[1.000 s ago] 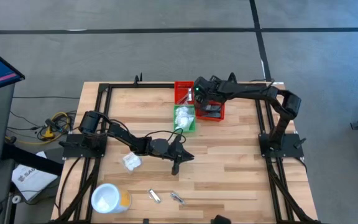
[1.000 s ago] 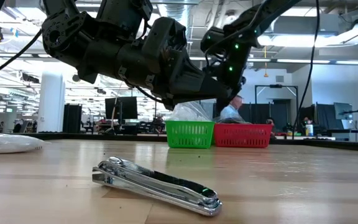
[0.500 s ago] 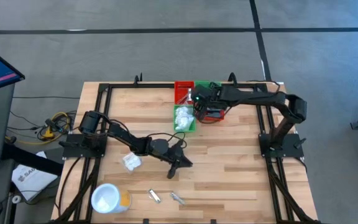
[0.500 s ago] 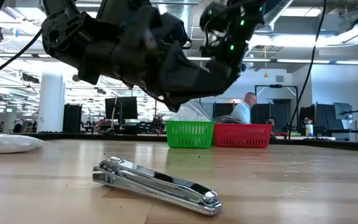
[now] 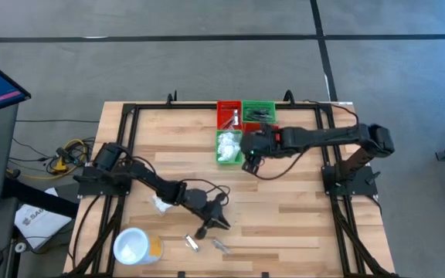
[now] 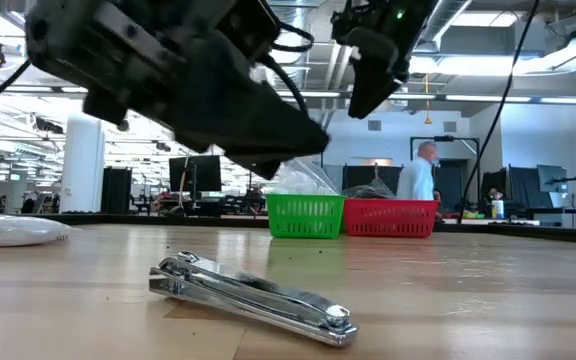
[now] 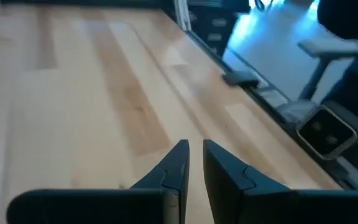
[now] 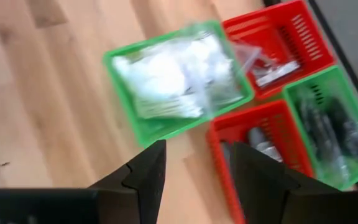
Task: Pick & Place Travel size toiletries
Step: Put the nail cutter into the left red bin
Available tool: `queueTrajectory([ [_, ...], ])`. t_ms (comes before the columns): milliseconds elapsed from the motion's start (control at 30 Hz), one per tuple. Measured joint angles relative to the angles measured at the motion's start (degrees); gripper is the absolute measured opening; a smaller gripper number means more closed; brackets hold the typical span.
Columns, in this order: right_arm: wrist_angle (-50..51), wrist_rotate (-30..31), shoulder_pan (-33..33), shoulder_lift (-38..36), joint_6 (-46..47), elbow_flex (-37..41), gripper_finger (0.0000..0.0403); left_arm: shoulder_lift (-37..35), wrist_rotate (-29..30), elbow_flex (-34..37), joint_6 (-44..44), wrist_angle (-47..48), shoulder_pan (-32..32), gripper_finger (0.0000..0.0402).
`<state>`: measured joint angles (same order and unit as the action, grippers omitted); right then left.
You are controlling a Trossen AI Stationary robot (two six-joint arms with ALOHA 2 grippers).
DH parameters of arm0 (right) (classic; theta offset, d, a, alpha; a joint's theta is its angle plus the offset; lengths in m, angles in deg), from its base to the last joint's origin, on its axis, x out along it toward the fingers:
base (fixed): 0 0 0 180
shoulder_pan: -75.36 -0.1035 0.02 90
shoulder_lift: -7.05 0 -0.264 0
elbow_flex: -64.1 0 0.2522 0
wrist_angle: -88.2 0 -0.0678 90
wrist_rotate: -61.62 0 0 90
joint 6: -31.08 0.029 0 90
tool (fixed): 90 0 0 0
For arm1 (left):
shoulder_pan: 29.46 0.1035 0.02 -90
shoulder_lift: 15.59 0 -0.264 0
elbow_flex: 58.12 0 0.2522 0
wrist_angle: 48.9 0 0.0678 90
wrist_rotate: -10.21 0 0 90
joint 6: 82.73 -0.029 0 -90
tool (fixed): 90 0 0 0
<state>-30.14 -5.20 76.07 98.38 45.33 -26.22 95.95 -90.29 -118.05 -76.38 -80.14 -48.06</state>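
Observation:
My left gripper [image 5: 211,225] [image 7: 192,148] hovers low over the bare wood near the table's front, fingers all but together with nothing between them. Just nearer lie two small silver things [image 5: 191,243] [image 5: 221,246]; the low view shows one as a nail clipper [image 6: 253,300] lying flat. A white wrapped packet [image 5: 161,202] rests left of that arm. My right gripper [image 5: 249,161] [image 8: 197,149] hangs open and empty, high above the table, just nearer than the bins. More white packets fill a green bin [image 5: 229,147] [image 8: 179,81].
Four small bins stand together at the far middle: red [image 5: 229,114], green [image 5: 259,112] with dark items, and a red one [image 8: 253,149] beside the packet bin. A white tub with an orange side [image 5: 134,245] stands at the near left. A person walks in the room behind.
My right gripper has left the bins, rising and drawing toward the table's near edge. My left gripper has swung toward the near edge, closer to the two silver things, and has turned a little. Nothing on the table has moved.

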Motion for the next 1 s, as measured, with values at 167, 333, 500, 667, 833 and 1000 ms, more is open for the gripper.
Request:
queueTrajectory([
  [167, 1.9, 0.2, -5.0, 0.3, 4.9, 0.0, 0.0171, -0.8, 3.0, 0.0, -0.1, 2.3, -3.9, 0.0040],
  [333, 1.9, 0.7, -9.8, 0.4, 8.8, 0.0, 0.0169, -0.8, 6.4, 0.0, -0.1, 5.3, -7.7, 0.0040],
  [500, 1.8, 0.9, -13.8, 0.4, 13.0, 0.0, 0.0164, -0.8, 11.9, 0.0, -2.9, 7.6, -10.7, 0.0041],
  [667, 1.8, 0.9, -17.9, 0.6, 18.9, 0.0, 0.0164, -0.8, 15.3, 0.0, -2.9, 9.5, -12.5, 0.0070],
  [833, 1.4, 2.0, -22.1, 0.6, 21.6, 0.0, 0.0161, -0.8, 15.5, 0.0, -2.6, 9.7, -14.1, 0.0112],
  [1000, 1.2, 5.4, -25.3, 0.6, 24.1, 0.0, 0.0155, -0.8, 16.4, 0.0, -2.5, 10.2, -14.4, 0.0142],
])
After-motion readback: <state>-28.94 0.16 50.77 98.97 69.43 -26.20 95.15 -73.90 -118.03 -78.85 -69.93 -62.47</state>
